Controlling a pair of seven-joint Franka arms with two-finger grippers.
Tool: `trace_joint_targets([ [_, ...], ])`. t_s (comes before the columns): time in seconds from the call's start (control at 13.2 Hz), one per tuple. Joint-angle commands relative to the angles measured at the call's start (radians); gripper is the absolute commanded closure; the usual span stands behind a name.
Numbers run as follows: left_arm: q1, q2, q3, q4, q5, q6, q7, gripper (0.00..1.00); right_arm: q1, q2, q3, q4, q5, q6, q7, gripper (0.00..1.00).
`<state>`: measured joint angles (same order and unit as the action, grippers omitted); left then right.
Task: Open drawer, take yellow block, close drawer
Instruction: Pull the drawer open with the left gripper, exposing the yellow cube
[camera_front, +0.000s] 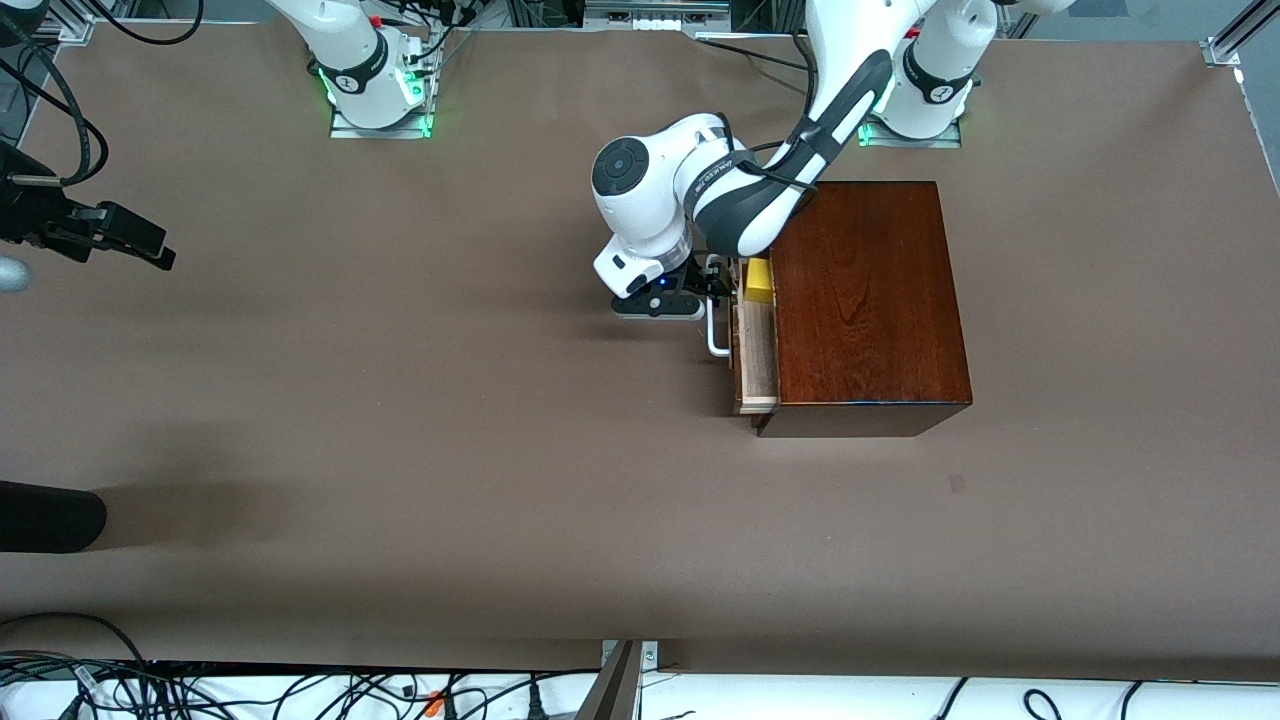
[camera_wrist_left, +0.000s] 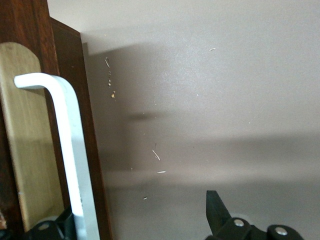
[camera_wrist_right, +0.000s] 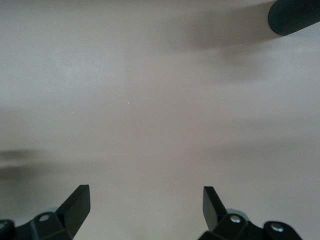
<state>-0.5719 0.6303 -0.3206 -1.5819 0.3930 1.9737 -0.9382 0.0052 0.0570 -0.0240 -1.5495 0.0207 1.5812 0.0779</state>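
Observation:
The dark reddish-brown wooden box (camera_front: 865, 300) stands toward the left arm's end of the table. Its drawer (camera_front: 757, 355) is pulled out a little, showing the pale wood tray. The yellow block (camera_front: 759, 280) lies in the tray at the end farther from the front camera. My left gripper (camera_front: 712, 285) is open at the white handle (camera_front: 716, 335). In the left wrist view the handle (camera_wrist_left: 70, 145) runs just inside one finger of the gripper (camera_wrist_left: 142, 217), in front of the drawer (camera_wrist_left: 25, 150). My right gripper (camera_front: 150, 250) waits open over bare table at the right arm's end and also shows in the right wrist view (camera_wrist_right: 145, 205).
A black cylinder (camera_front: 50, 515) pokes in over the table at the right arm's end, nearer to the front camera; it also shows in the right wrist view (camera_wrist_right: 295, 15). Cables hang along the table's front edge (camera_front: 300, 690).

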Motion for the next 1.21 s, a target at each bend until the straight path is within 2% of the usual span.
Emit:
trace_joint_targets([
  [0.0,-0.040,0.086,-0.006,0.046,-0.051,0.202,0.009,0.00,-0.014,-0.002,0.012,0.012,-0.001,0.000,0.006,0.00],
  [0.15,-0.042,0.086,-0.006,0.071,-0.049,0.203,0.009,0.00,-0.014,-0.002,0.012,0.012,-0.001,0.000,0.006,0.00],
  [0.91,-0.046,0.114,-0.006,0.079,-0.054,0.257,0.007,0.00,-0.014,-0.002,0.012,0.012,-0.001,-0.001,0.005,0.00],
  [1.13,-0.057,0.114,-0.006,0.088,-0.105,0.255,0.001,0.00,-0.014,-0.002,0.012,0.012,0.001,-0.003,0.006,0.00],
])
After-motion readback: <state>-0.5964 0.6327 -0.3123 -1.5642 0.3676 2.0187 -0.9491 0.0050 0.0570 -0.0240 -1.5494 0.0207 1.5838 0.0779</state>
